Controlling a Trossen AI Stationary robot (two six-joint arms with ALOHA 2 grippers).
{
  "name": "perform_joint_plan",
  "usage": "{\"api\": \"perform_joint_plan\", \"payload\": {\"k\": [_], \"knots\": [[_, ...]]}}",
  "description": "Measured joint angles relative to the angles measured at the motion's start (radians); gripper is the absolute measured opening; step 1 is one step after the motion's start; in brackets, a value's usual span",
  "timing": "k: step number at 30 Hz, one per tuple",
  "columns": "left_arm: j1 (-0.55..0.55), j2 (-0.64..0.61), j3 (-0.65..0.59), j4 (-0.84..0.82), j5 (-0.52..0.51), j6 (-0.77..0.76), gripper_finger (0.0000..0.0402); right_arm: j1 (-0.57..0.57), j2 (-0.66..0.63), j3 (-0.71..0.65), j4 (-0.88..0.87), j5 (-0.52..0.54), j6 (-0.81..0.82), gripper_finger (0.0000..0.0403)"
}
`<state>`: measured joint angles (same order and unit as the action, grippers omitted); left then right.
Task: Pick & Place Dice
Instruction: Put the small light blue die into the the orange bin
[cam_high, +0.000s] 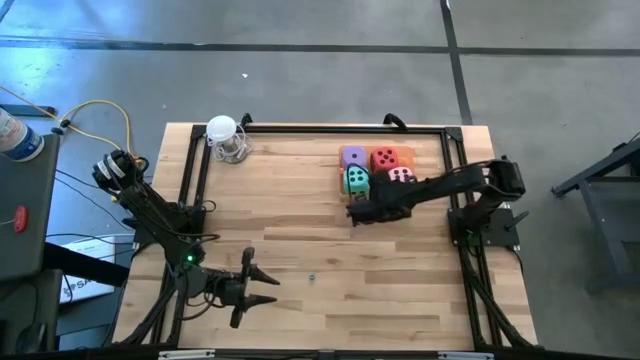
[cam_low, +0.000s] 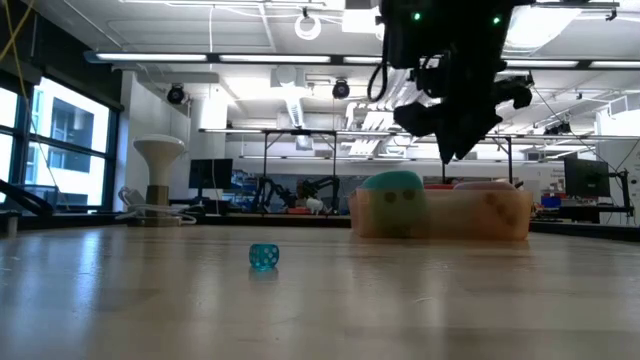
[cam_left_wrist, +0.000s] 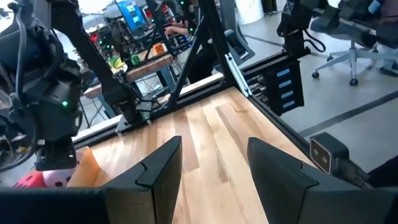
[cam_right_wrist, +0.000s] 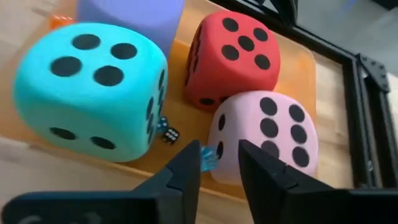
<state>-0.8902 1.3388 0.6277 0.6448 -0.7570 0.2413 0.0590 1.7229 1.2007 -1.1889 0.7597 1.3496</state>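
Right gripper (cam_right_wrist: 217, 171) hovered over the orange tray (cam_right_wrist: 305, 68) at the table's 1 o'clock, fingers slightly parted, gripping nothing. Its wrist view alone showed tiny dice (cam_right_wrist: 166, 129) between the teal die (cam_right_wrist: 90, 90), red die (cam_right_wrist: 233, 59) and pink die (cam_right_wrist: 264, 137); purple die (cam_high: 352, 156) clearest from above. Low and high views showed a small teal bead (cam_low: 263, 256). Left gripper (cam_high: 262, 287) idled at 7 o'clock, spread.

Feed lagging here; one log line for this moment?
right pincer: over tray, slightly apart | dice: four big in tray | left pincer: idle, open, near edge
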Motion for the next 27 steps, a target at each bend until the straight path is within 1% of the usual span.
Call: {"api": "perform_joint_plan", "payload": {"k": [4, 10, 12, 14, 17, 20, 22, 24, 27], "knots": [[0.0, 0.0, 0.0, -0.03, -0.002, -0.015, 0.0177, -0.03, 0.005, 0.0, 0.019, -0.011, -0.072, 0.0136], [0.001, 0.0, 0.0, -0.047, -0.004, -0.082, 0.0177, -0.013, -0.013, 0.0, 0.041, 0.031, -0.121, 0.0194], [0.009, 0.0, 0.0, -0.047, -0.004, -0.086, 0.0177, -0.004, -0.032, 0.0, 0.039, 0.021, -0.116, 0.0205], [0.023, 0.0, -0.001, -0.064, 0.002, -0.105, 0.0177, 0.001, -0.047, 0.0, 0.039, -0.016, -0.116, 0.0208], [0.068, 0.0, -0.003, -0.161, 0.002, -0.171, 0.0177, 0.027, -0.074, 0.0, 0.038, -0.058, -0.113, 0.0207], [0.125, 0.0, -0.004, -0.259, 0.003, -0.273, 0.0177, 0.074, -0.105, 0.0, 0.03, -0.063, -0.059, 0.0204], [0.164, 0.0, -0.004, -0.32, 0.03, -0.354, 0.0177, 0.117, -0.135, 0.0, 0.026, -0.061, -0.026, 0.0204], [0.195, 0.0, -0.005, -0.363, 0.088, -0.416, 0.0177, 0.179, -0.154, 0.0, 0.034, -0.045, 0.02, 0.0204], [0.236, 0.03, -0.013, -0.365, 0.193, -0.456, 0.0177, 0.315, -0.164, 0.0, 0.06, 0.016, 0.104, 0.0203]]}}
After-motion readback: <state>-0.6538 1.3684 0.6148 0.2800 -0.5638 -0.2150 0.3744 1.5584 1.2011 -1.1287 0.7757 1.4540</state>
